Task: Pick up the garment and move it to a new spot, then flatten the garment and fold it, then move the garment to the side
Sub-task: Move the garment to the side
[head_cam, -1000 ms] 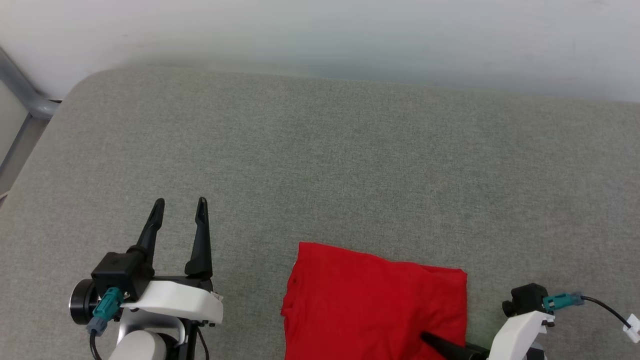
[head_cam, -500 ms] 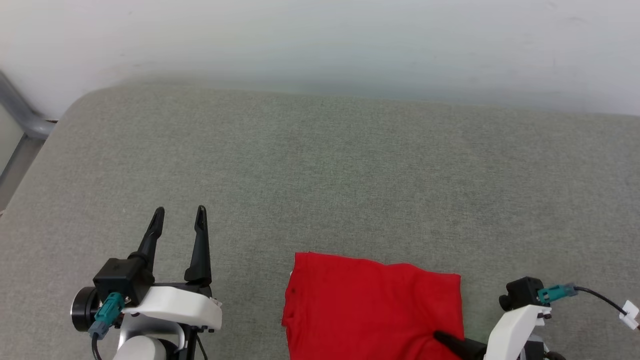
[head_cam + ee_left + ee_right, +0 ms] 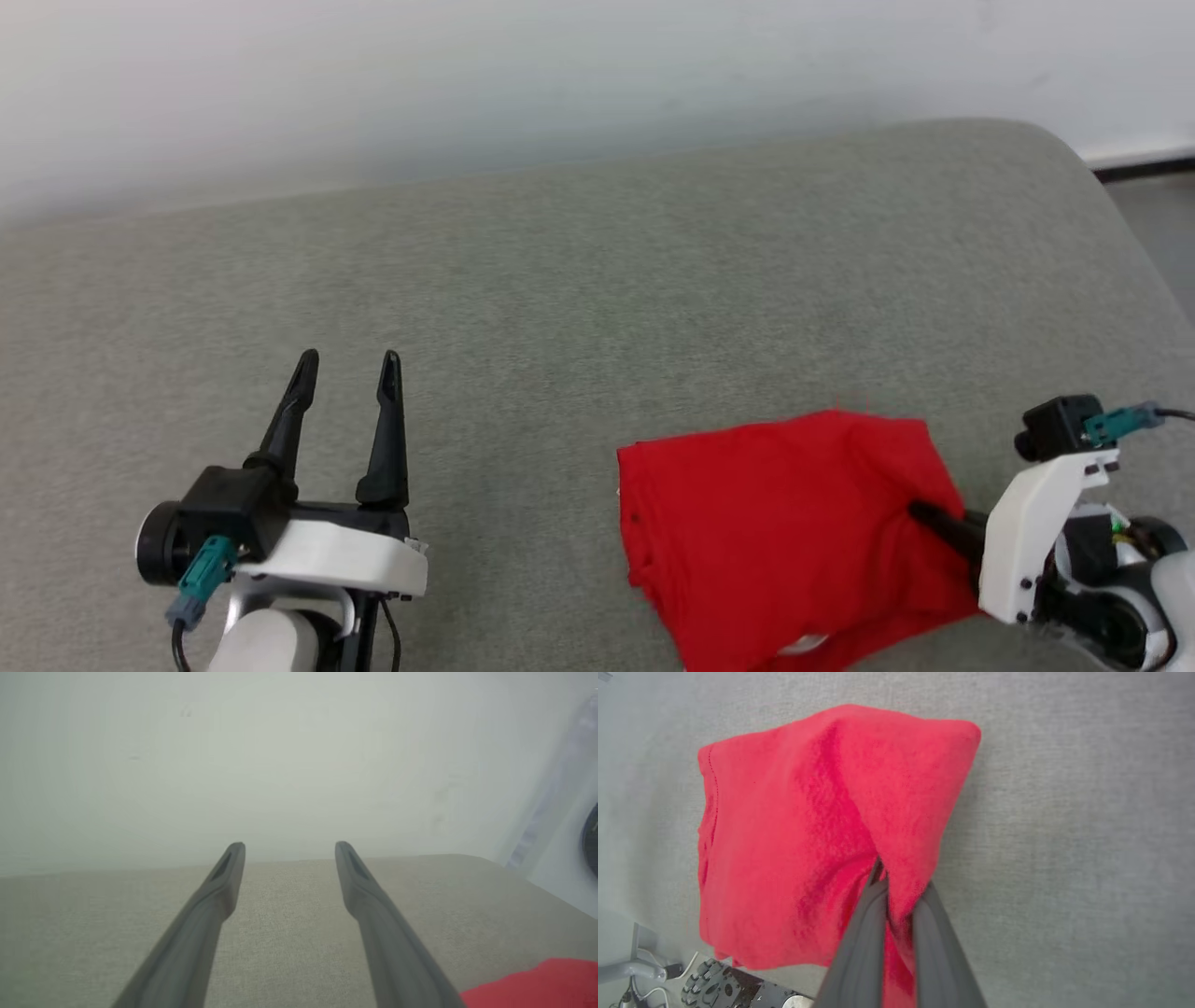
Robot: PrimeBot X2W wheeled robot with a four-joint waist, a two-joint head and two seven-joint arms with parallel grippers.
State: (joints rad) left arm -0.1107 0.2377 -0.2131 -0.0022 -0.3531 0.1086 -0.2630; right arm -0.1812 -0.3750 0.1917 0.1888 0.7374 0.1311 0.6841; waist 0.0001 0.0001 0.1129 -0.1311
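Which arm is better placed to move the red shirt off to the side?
Right. The right fingers are shut on the garment, with fabric bunched between them. The left fingers stand open over the bare grey cushion, apart from it.

I get soft, even, bright light with only faint shadows. My head view is somewhat soft, with the right gripper and the red shirt blurred. My left wrist view is hazy and washed out, and my left gripper [image 3: 286, 851] blurs toward the bottom edge. My right wrist view renders the garment [image 3: 794, 835] oversaturated, slightly soft.
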